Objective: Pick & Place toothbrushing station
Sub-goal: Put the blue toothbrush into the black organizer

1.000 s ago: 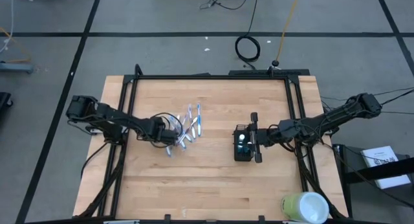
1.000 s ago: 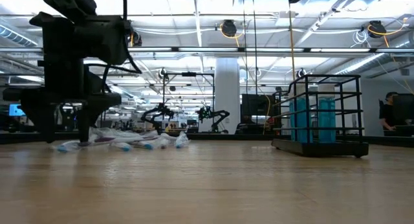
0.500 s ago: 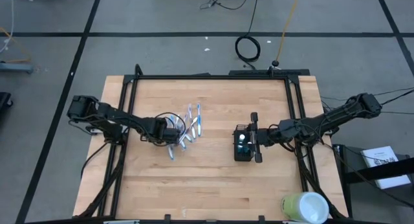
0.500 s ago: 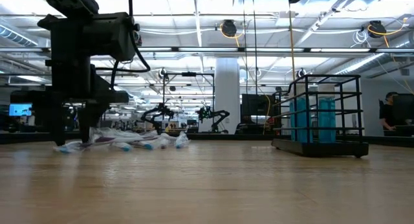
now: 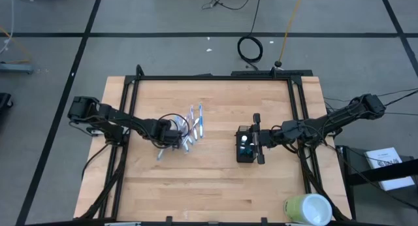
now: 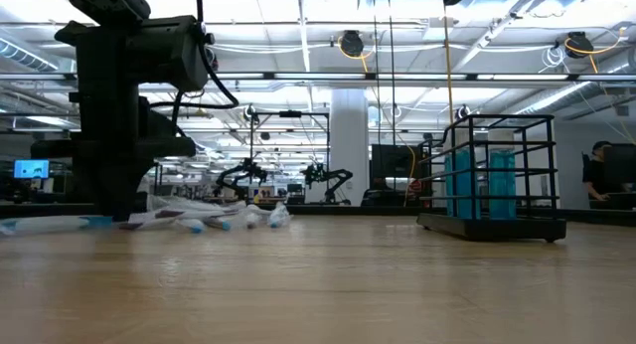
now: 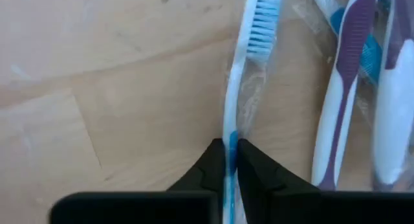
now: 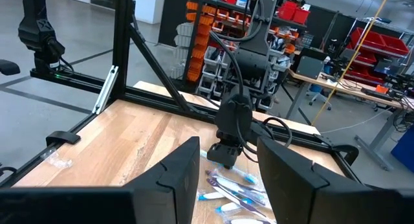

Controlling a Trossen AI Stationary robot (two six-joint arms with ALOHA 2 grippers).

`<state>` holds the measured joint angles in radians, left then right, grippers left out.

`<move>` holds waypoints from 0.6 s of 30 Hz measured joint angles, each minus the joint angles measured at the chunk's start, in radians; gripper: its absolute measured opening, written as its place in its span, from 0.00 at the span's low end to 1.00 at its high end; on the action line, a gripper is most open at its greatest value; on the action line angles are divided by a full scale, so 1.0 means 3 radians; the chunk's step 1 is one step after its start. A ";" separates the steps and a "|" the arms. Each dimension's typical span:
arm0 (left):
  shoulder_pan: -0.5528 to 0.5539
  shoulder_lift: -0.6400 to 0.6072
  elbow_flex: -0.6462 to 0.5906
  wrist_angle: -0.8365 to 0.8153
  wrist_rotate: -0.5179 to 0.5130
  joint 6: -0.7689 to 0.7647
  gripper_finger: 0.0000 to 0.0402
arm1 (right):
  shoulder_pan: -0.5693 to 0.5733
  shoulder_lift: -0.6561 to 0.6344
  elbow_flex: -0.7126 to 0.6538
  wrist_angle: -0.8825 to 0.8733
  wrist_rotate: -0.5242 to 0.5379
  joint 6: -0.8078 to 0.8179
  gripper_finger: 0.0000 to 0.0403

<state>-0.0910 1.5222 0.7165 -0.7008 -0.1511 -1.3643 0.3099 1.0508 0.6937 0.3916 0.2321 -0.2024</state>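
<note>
A heap of slim blue, purple and white toothbrushes lies on the wooden table, left of its middle. My left gripper stands at the heap's near left side, pointing down, shut on a blue-and-white toothbrush. The black wire holder stands right of the middle on its base, with blue-green things inside. My right gripper is open at the holder's right side, pointing toward the left arm. Nothing shows between its fingers. My left gripper pinches the toothbrush's thin handle between its two fingertips, well below the bristle head. The fingers come from above, pointing down, one on each side of the handle. The toothbrush lies flat on the table, its free end sticking out past the gripper.
A large yellow-green and white cylinder stands off the table's near right corner. Black frame rails run along the table's far, left and right sides. Bare wood lies toward the near edge.
My left gripper has shut on the blue-and-white toothbrush and shifted slightly toward the heap. The toothbrush has swung on the table, and its free end now points farther toward the table's left and near side.
</note>
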 joint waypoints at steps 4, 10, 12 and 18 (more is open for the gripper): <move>0.0003 -0.0120 0.0039 -0.0040 -0.0116 0.0192 0.04 | 0.0000 0.0000 0.0000 -0.0001 0.0001 0.0000 0.36; -0.0070 -0.0460 0.0271 -0.0204 -0.0457 0.0418 0.03 | -0.0001 0.0000 0.0000 -0.0006 0.0005 0.0001 0.36; -0.0111 -0.0597 0.0364 -0.0218 -0.0545 0.0526 0.03 | -0.0001 0.0000 0.0000 -0.0009 0.0006 0.0005 0.36; -0.0279 -0.0840 0.0608 0.0091 -0.0990 0.1189 0.05 | -0.0001 0.0001 0.0000 -0.0035 0.0008 0.0062 0.36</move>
<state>-0.1747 1.2702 0.8989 -0.6735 -0.4481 -1.0076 0.3096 1.0512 0.6937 0.3811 0.2344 -0.1837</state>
